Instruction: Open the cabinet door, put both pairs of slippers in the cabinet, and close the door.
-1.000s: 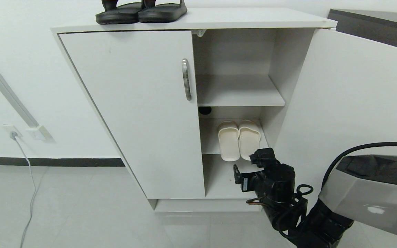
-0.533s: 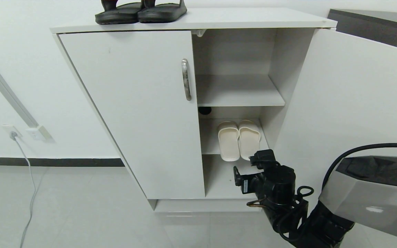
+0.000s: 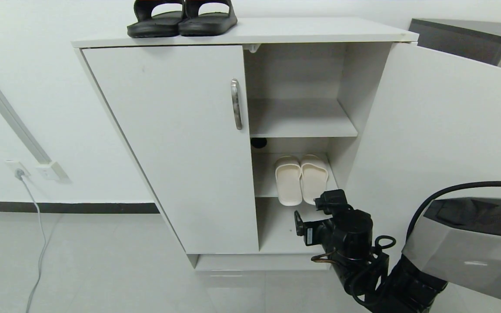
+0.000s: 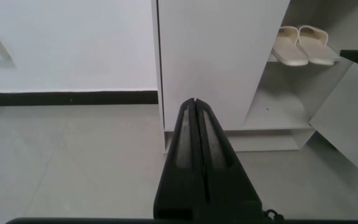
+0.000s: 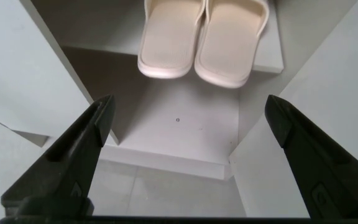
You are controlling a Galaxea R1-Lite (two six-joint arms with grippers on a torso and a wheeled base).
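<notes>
Noticing the whole head view sliding down a touch since a second ago, so just the camera drifting, nothing else budging. Looking at the cabinet (image 3: pixel 168 152), left side shut, right door (image 3: pixel 446 130) swinging wide open. Spotting black slippers (image 3: pixel 182 21) sitting on top and white slippers (image 3: pixel 301 179) lying side by side in the middle compartment. Seeing the right gripper (image 5: pixel 188 112) hovering before the bottom compartment, spread wide, gripping nothing. Catching the left gripper (image 4: pixel 194 121) hanging over the floor out front, pinched closed, empty.

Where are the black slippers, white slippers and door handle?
black slippers (image 3: pixel 200 24), head view, sole of one slipper
white slippers (image 3: pixel 288 182), head view, insole of one slipper
door handle (image 3: pixel 235 104), head view, bar's middle
</notes>
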